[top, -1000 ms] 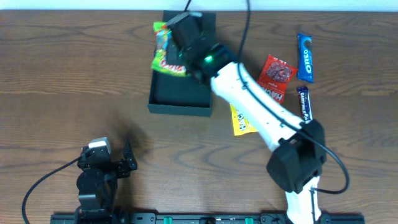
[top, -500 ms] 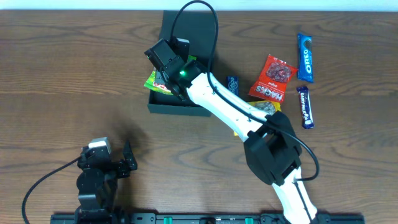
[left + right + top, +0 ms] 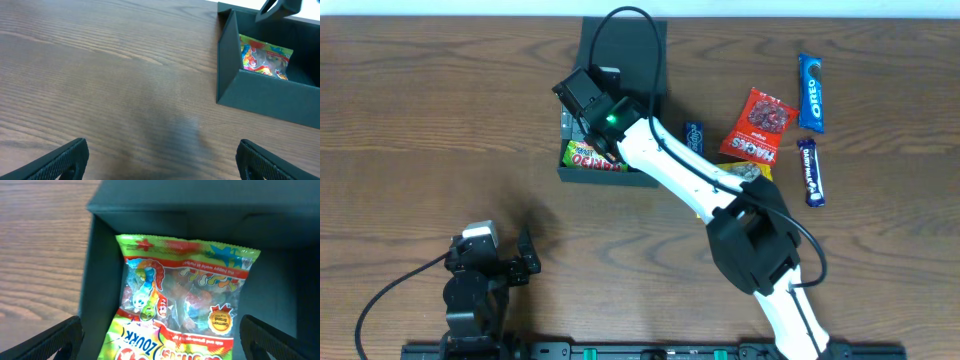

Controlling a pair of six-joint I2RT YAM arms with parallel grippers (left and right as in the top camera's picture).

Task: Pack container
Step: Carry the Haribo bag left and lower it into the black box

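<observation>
The container [image 3: 648,74] is a dark teal box with its flap lid standing open at the back. A green and red gummy bag [image 3: 592,158] lies flat inside it against the front wall. My right gripper [image 3: 585,125] hovers over the bag, open and holding nothing. In the right wrist view the gummy bag [image 3: 182,315] fills the box floor between the spread fingertips [image 3: 50,340] of the right gripper [image 3: 162,342]. My left gripper [image 3: 488,262] rests open near the front left. In the left wrist view the left gripper [image 3: 172,162] is over bare wood, with the container [image 3: 260,102] to the far right.
Loose snacks lie right of the box: a small blue packet [image 3: 694,137], a red packet [image 3: 760,125], a yellow packet [image 3: 750,172], an Oreo pack [image 3: 810,92] and a dark blue bar [image 3: 807,172]. The right arm [image 3: 690,185] stretches across the table's middle.
The right gripper carried the gummy bag down into the box's front left, then opened and let it go. The bag now lies flat inside. The left arm has not moved.
</observation>
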